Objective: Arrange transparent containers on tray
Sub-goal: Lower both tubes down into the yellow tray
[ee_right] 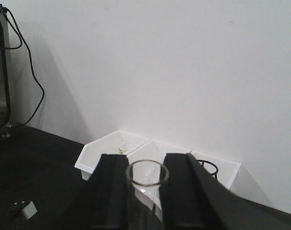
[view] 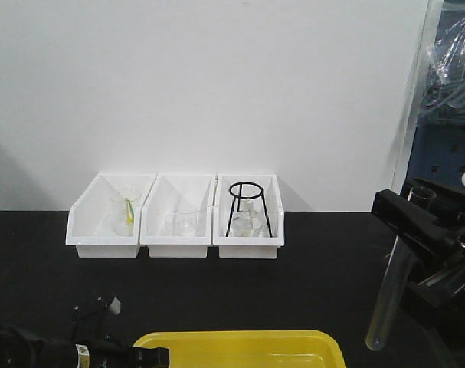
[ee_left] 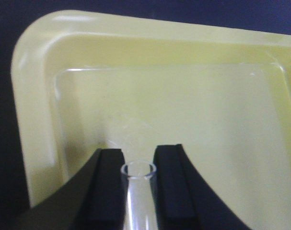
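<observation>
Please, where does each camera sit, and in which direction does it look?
Front: above the table edge, facing the wall; shows bins, tray, left arm, right gripper holding the wide tube.
Left wrist: looks down into the tray; left gripper holds the narrow tube.
Right wrist: faces wall and bins; its gripper and wide tube show.
Shared: front and right wrist see the bins.

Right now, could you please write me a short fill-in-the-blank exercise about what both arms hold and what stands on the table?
The left gripper has its jaws shut on a narrow test tube; the tray beyond is ____.
The right gripper has jaws holding the wider test tube, rounded end pointing ____.
By the wall stand ____ white bins.
The black wire stand sits in the ____ bin.
Missing words: yellow; down; three; rightmost.
</observation>
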